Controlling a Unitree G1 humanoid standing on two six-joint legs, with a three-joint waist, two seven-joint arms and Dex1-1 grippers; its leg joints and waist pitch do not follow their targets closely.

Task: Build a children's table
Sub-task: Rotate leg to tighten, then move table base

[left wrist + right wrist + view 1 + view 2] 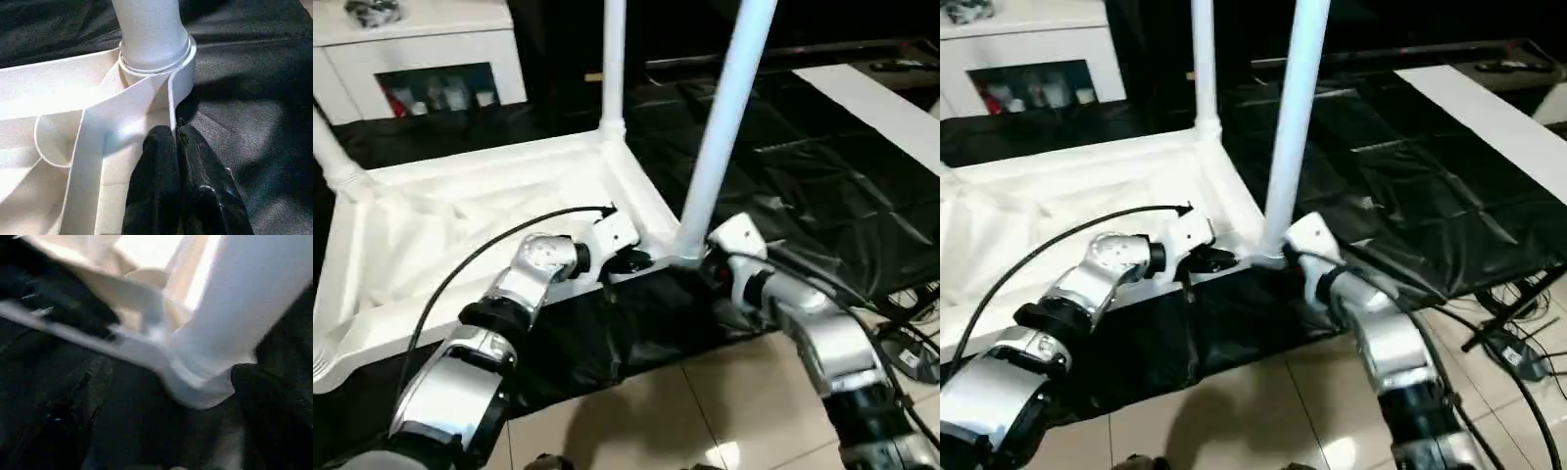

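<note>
Since the white plastic children's table lies upside down on the black sheet, its rigid, light-looking, slick tubular legs stand upward. The near-corner leg leans slightly. The left gripper is clenched on the table's raised rim beside that socket. The right gripper is at the leg's base, its grip unclear. Holding low on the leg looks best.

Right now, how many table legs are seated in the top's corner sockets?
3. Near leg at the corner between the grippers; far leg at the corner behind; left leg at the picture's left edge. The fourth corner lies partly out of frame.
</note>
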